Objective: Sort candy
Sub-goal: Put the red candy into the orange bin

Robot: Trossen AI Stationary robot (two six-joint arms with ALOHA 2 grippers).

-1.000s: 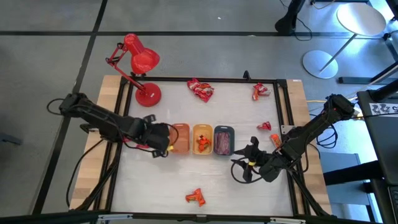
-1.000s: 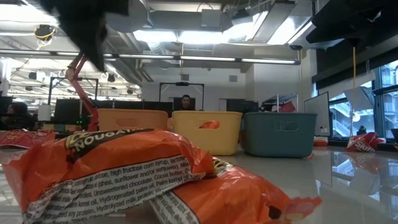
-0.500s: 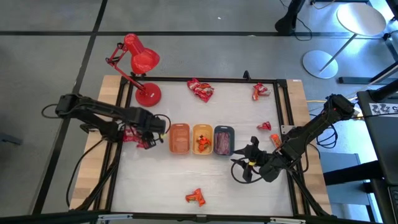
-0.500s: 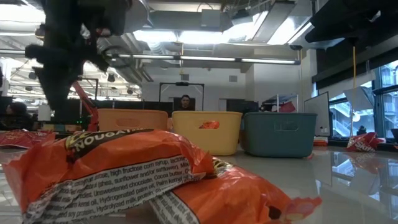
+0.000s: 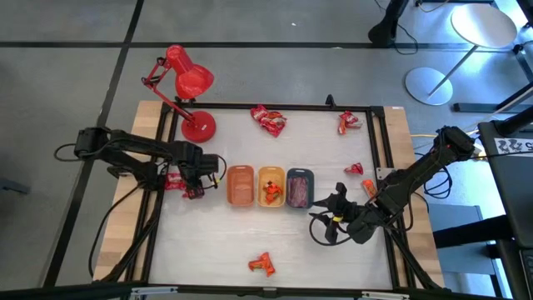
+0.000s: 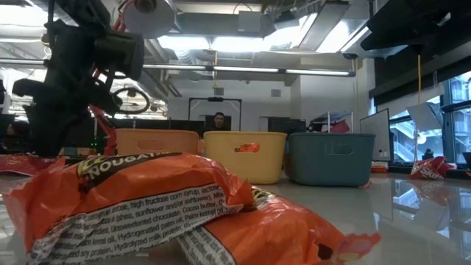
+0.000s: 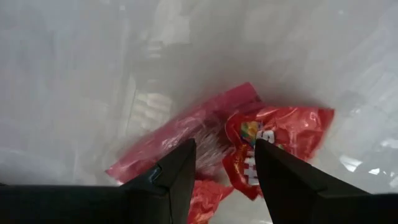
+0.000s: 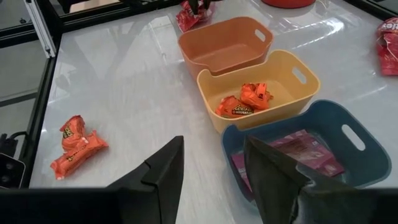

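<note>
My left gripper [image 5: 191, 185] is open, pointing down over a small heap of candy at the table's left, beside the orange tray [image 5: 240, 185]. In the left wrist view its fingertips [image 7: 224, 165] stand on either side of a pink wrapper [image 7: 186, 130] and a red one [image 7: 277, 134]. My right gripper [image 5: 319, 227] is open and empty, right of the grey tray [image 5: 300, 187]. The yellow tray [image 8: 261, 87] holds orange candy [image 8: 245, 99]; the grey tray [image 8: 305, 149] holds pink candy. My left gripper's open fingers come from above at the pink wrapper [image 7: 180, 140] and the red wrapper [image 7: 261, 155], which lie on the table. I cannot tell whether the fingertips touch them.
A red desk lamp [image 5: 187, 83] stands at the far left. Loose candy lies at the far edge [image 5: 268, 119], [image 5: 348, 122], by the right edge [image 5: 354, 168], and near the front [image 5: 262, 265]. That orange candy fills the low view's foreground [image 6: 147, 206].
My left gripper has gone from beside the orange tray toward the table's left edge and down, and now stands over the candy heap there.
</note>
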